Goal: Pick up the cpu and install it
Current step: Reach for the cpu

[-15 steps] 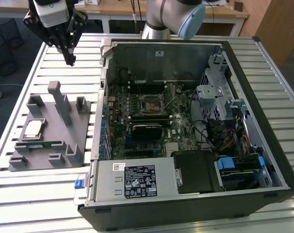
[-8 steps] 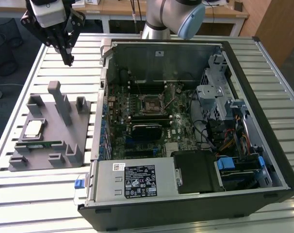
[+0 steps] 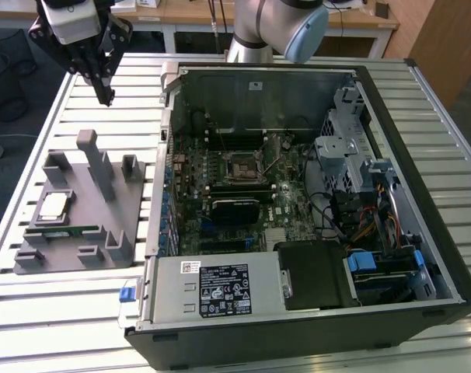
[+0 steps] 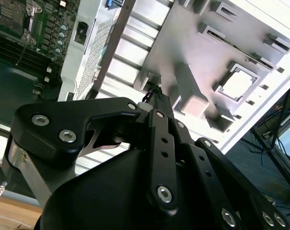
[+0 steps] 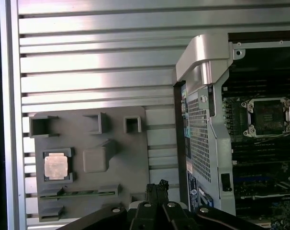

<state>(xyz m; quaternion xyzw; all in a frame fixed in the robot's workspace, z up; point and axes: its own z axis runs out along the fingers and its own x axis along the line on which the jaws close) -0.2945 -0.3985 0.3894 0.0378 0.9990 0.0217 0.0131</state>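
Slats of the metal desk [image 3: 33, 311] carry everything, so both big pieces sit at one level, which I judge keeps them within the arm's reach. Lying on its side with the panel off, the computer case [image 3: 298, 346] turns its motherboard upward, probably so parts can go in from above. Beside it, on the exterior view's left, lies the grey holder [image 3: 127, 214]. Its pockets keep each part in a known place. High over the desk near the holder hangs the pincer [image 3: 105, 95], narrow, its tips close together with nothing between them, well apart from the chip. The black-framed socket [image 3: 241, 166] sits mid-board and looks empty. The cpu [image 3: 52, 206] rests flat in a square pocket of the holder, metal top up, just beside the green memory stick [image 3: 61, 231]. Being square, it has no real long axis, and its edges run parallel to the holder's edges.
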